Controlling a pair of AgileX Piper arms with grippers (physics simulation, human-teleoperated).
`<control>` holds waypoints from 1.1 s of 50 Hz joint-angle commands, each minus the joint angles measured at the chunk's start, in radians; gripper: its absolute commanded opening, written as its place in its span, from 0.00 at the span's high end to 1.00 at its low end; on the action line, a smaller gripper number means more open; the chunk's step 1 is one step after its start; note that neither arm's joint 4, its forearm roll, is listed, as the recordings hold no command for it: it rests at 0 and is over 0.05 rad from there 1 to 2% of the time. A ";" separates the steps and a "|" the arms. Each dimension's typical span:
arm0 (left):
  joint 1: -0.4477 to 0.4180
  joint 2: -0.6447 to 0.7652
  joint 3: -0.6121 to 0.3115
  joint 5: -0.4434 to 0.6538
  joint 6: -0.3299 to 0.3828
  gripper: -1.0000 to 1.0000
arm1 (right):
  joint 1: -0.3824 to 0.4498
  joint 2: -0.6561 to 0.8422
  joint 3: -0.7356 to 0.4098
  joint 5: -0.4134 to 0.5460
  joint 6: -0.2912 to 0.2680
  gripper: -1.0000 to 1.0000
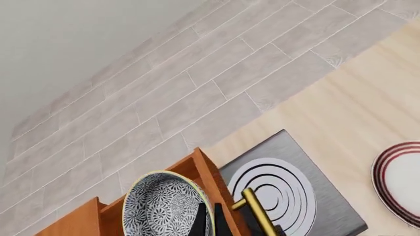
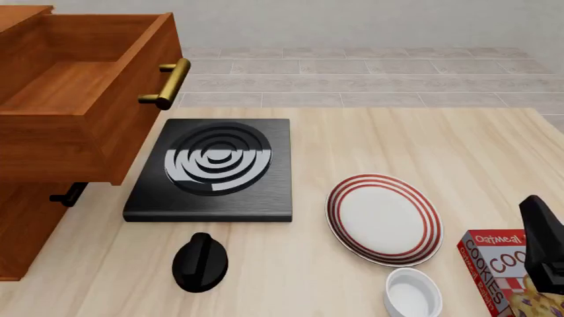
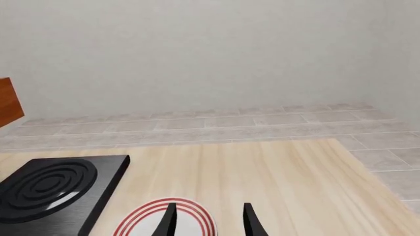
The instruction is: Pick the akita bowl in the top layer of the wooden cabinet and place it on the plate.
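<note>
In the left wrist view, the akita bowl shows its dark blue-and-white pattern. My left gripper is shut on its rim, one finger inside and one outside. Beneath it are the corner of the top layer and its brass handle. In the front view the top layer of the wooden cabinet stands pulled out with a bare floor. The bowl and left arm are out of that view. The red-ringed plate lies right of centre on the table. My right gripper hangs open to the right of the plate.
A black square stove lies between the cabinet and the plate. A small black rounded object sits in front of it. A plain white small bowl and an oatmeal cookies box stand at the front right, beside the right arm.
</note>
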 commanded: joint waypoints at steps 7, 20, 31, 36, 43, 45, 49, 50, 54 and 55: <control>-0.087 0.023 0.034 -0.055 0.021 1.00 | 0.002 0.000 -0.002 -0.003 -0.005 0.00; -0.151 0.062 -0.003 -0.068 0.036 1.00 | 0.000 0.000 -0.003 -0.008 -0.004 0.00; -0.206 0.089 -0.036 -0.075 0.061 1.00 | 0.002 0.000 -0.003 -0.012 -0.003 0.00; -0.217 0.101 -0.034 -0.085 0.069 1.00 | 0.003 0.000 -0.004 -0.011 -0.004 0.00; -0.258 0.121 -0.027 -0.106 0.068 1.00 | 0.001 0.000 -0.005 -0.015 -0.003 0.00; -0.263 0.125 -0.030 -0.106 0.066 1.00 | 0.002 0.000 -0.003 -0.016 -0.002 0.00; -0.291 0.138 -0.036 -0.112 0.072 1.00 | 0.004 0.000 -0.003 -0.017 -0.002 0.00; -0.297 0.140 -0.039 -0.113 0.071 1.00 | 0.006 0.000 -0.004 -0.016 -0.003 0.00; -0.332 0.156 -0.054 -0.115 0.069 1.00 | 0.009 0.000 -0.004 -0.015 -0.004 0.00; -0.337 0.157 -0.053 -0.119 0.070 1.00 | 0.009 0.000 -0.004 -0.015 -0.004 0.00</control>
